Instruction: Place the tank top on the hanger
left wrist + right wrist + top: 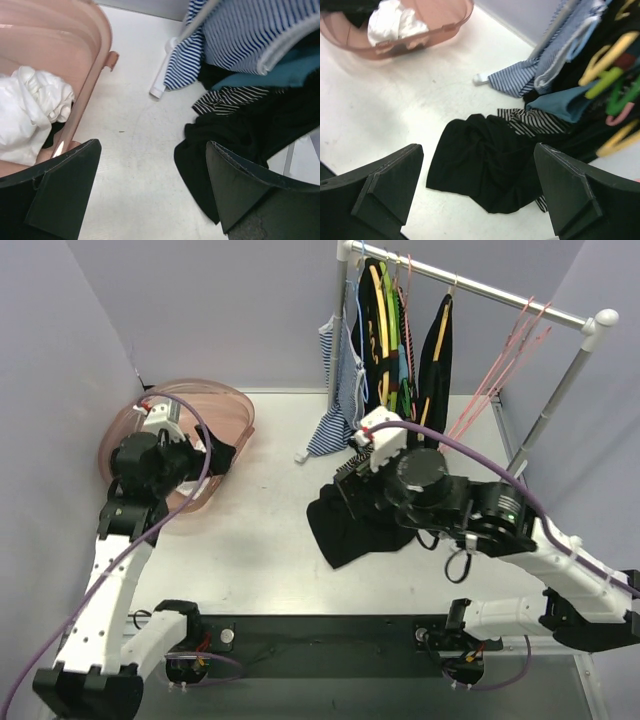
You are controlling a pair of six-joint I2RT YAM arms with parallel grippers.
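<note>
— Where was the tank top [30,115]?
— Bunched in the pink basin [240,405], far-left corner. The hanger [497,373] hung on the rail [500,290], far-right corner.
— Anything held?
— No. Left gripper [152,146] and right gripper [477,147] both gaped, empty.

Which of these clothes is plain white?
The tank top, bunched in the pink tub; the garment on the table is black, the hanging top striped.

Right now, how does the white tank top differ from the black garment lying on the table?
The tank top is white; the black garment is black. The tank top sits inside the pink basket, the black garment out on the table. The tank top is balled up tight; the black garment is spread flatter. Both are crumpled soft cloth.
</note>
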